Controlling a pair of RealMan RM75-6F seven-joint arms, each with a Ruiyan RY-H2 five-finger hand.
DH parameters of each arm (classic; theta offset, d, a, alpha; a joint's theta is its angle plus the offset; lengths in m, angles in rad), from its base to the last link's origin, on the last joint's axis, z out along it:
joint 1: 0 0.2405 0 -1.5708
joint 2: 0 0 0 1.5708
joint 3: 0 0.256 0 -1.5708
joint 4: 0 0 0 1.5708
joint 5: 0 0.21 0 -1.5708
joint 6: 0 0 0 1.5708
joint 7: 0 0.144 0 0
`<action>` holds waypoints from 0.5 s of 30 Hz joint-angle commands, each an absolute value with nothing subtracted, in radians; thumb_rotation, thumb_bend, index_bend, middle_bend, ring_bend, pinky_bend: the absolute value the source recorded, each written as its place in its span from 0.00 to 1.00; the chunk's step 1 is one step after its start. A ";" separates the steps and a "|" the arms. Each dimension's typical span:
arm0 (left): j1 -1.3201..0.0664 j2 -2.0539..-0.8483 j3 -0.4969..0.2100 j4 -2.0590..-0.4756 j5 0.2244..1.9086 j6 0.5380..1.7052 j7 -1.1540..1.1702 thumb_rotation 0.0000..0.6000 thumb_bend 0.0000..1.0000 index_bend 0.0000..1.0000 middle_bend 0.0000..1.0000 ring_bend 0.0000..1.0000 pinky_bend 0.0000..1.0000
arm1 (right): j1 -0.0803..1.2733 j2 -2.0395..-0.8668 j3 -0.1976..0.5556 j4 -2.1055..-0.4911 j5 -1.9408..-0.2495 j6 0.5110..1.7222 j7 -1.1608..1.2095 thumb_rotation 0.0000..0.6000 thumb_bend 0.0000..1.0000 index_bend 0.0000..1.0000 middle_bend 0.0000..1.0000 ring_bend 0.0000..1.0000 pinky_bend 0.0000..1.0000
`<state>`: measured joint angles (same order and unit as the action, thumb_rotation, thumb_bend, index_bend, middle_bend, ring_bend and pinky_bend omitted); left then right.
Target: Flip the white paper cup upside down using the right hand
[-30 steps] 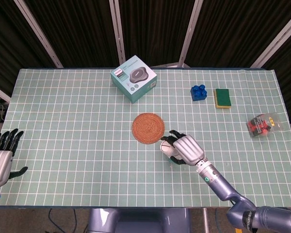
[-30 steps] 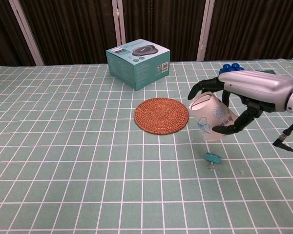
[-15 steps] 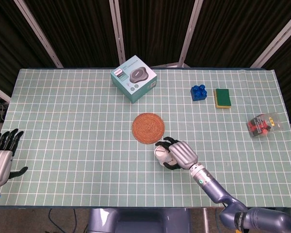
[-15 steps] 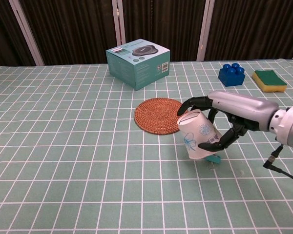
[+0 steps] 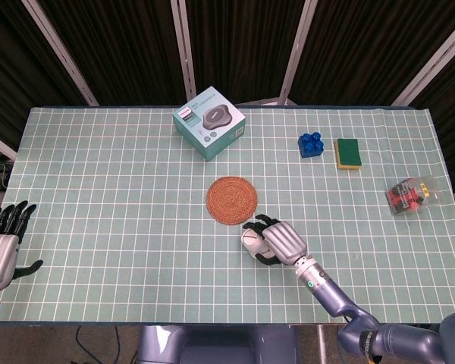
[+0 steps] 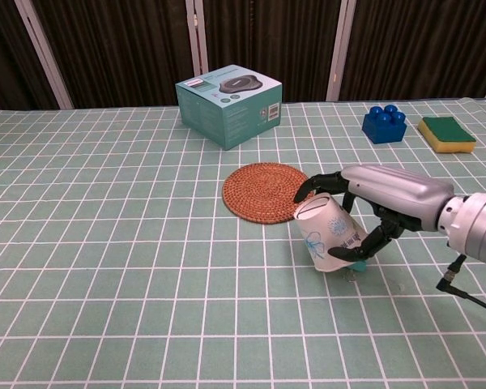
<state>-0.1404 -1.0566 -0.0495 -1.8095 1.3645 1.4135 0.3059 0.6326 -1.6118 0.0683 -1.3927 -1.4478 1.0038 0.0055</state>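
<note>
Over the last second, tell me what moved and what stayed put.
The right hand, gripping the white paper cup, came down and toward the robot's left, tilting the cup further toward upside down, low over the table. The left hand, woven coaster and teal box stayed put.

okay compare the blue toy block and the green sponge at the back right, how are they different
The blue block is all blue with round studs on top; the sponge is a flat pad, green on top over a yellow layer. The block stands taller, and sits left of the sponge in both views. Both rest untouched on the table, side by side but apart.
</note>
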 commanded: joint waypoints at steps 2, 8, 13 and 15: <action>-0.141 -1.056 -0.049 -1.810 1.363 1.412 0.307 1.00 0.00 0.00 0.00 0.00 0.00 | 0.630 -1.606 0.067 -1.386 -1.446 1.002 0.014 1.00 0.25 0.22 0.34 0.13 0.34; -0.142 -1.056 -0.049 -1.809 1.362 1.410 0.307 1.00 0.00 0.00 0.00 0.00 0.00 | 0.620 -1.580 0.051 -1.388 -1.454 1.001 0.034 1.00 0.25 0.22 0.33 0.09 0.32; -0.141 -1.057 -0.049 -1.811 1.362 1.412 0.309 1.00 0.00 0.00 0.00 0.00 0.00 | 0.617 -1.541 0.026 -1.408 -1.471 0.983 0.072 1.00 0.23 0.22 0.25 0.01 0.27; -0.141 -1.057 -0.049 -1.812 1.362 1.413 0.311 1.00 0.00 0.00 0.00 0.00 0.00 | 0.615 -1.526 0.016 -1.417 -1.482 0.979 0.086 1.00 0.22 0.19 0.19 0.00 0.24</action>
